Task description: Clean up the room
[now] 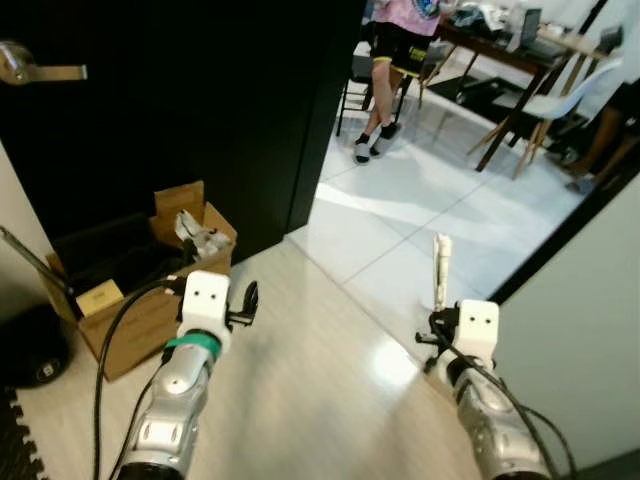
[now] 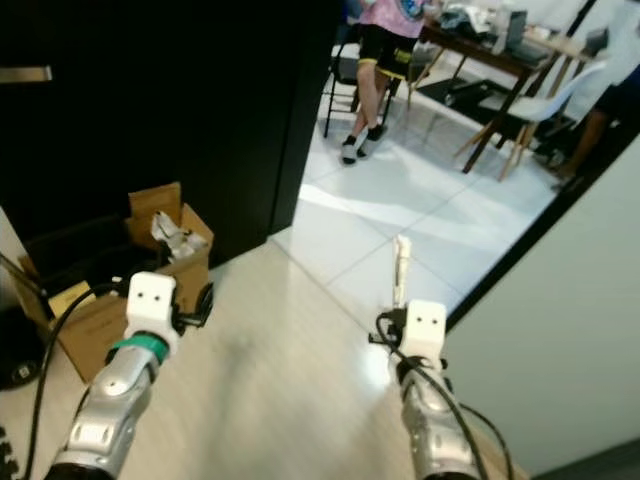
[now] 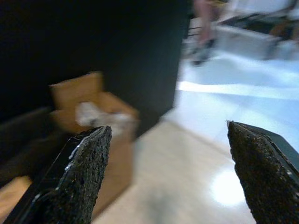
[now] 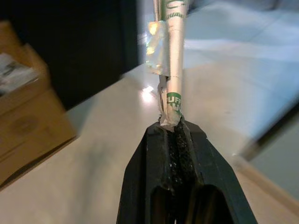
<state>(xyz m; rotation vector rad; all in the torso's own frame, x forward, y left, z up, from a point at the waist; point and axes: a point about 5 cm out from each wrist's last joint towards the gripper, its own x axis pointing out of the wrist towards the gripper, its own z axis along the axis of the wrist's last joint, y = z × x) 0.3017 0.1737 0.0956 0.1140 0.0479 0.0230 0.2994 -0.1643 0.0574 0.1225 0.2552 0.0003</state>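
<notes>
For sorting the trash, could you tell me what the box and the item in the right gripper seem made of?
Box: brown corrugated cardboard, matte, with folded flaps. Wrapper in the right gripper: probably thin printed paper with a clear plastic strip, slightly glossy.

Standing person [image 1: 392,60] cut off above the waist, cardboard box [image 3: 100,126] blurred (contents unreadable), wrapper [image 4: 170,51] top cropped

Glossy pale floor [image 1: 300,390]; matt brown cardboard box [image 1: 150,320]; paper-wrapped straw [image 4: 172,56]; rough black fingers [image 3: 79,182]
</notes>
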